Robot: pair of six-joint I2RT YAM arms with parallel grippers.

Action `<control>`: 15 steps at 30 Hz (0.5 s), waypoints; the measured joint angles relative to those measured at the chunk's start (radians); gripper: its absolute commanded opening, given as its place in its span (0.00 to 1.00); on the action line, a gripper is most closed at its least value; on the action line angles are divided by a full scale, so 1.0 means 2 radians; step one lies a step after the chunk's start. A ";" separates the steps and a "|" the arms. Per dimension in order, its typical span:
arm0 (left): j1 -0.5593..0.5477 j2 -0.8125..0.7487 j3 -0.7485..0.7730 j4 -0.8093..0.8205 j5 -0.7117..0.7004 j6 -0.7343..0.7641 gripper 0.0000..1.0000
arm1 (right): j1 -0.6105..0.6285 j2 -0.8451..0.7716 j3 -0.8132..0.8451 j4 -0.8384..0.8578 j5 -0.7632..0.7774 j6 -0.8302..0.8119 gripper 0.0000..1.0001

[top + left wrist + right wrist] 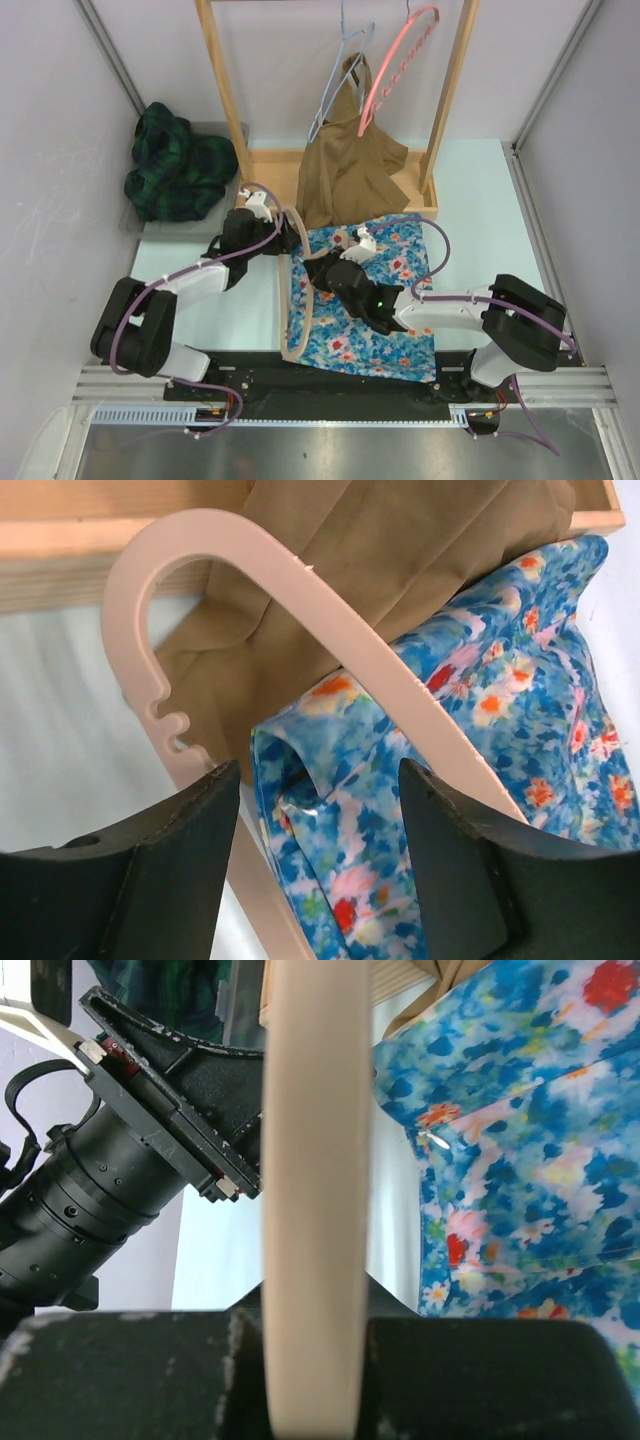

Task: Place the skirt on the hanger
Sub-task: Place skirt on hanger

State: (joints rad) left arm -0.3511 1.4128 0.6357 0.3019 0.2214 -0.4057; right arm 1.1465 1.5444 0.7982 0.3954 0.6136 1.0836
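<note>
Right gripper (328,270), just in front of the rack (225,90), is clenched on the arm of the pale hanger (297,225). The right wrist view shows the bar pinched upright between its fingers. Left gripper (310,780), also just in front of the rack's base and a little left of the right one, has its jaws apart and grips nothing. Between them sit the hanger's curved, notched end and a folded corner of the skirt (375,305).

The skirt lies mostly flat on the table (240,310) in front of the rack, spread out under the right arm. Only its far-left corner, the one nearest the rack, reaches the hanger's end. In the left wrist view the hanger arm crosses over that corner, and the cloth bunches beside the notches without being caught in them. Whether any of the edge is looped round the arm I cannot tell.

My reading is that the job is under way but well short of done. The hanger is held steady and one corner of the skirt has been brought to it, which is the part achieved. What is left is to take hold of that corner and seat it on the hanger's end. After that the same goes for the other side of the skirt, which is well away from the rack and untouched. The brown garment (345,170) hanging in the rack sags right behind the work and could get snagged.
</note>
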 measured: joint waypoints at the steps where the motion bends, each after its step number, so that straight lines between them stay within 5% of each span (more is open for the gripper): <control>1: 0.000 0.005 0.000 0.006 0.001 0.003 0.64 | -0.001 0.001 0.000 0.000 -0.001 0.001 0.00; 8: 0.000 0.049 0.006 0.017 0.006 0.034 0.37 | -0.010 0.012 0.000 0.001 -0.014 0.011 0.00; 15: 0.000 0.060 0.014 0.021 0.006 0.046 0.22 | -0.019 0.018 0.000 0.008 -0.018 0.017 0.00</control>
State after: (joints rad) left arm -0.3508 1.5318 0.6636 0.3431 0.2333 -0.3141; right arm 1.1095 1.5795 0.7982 0.4110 0.5774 1.1175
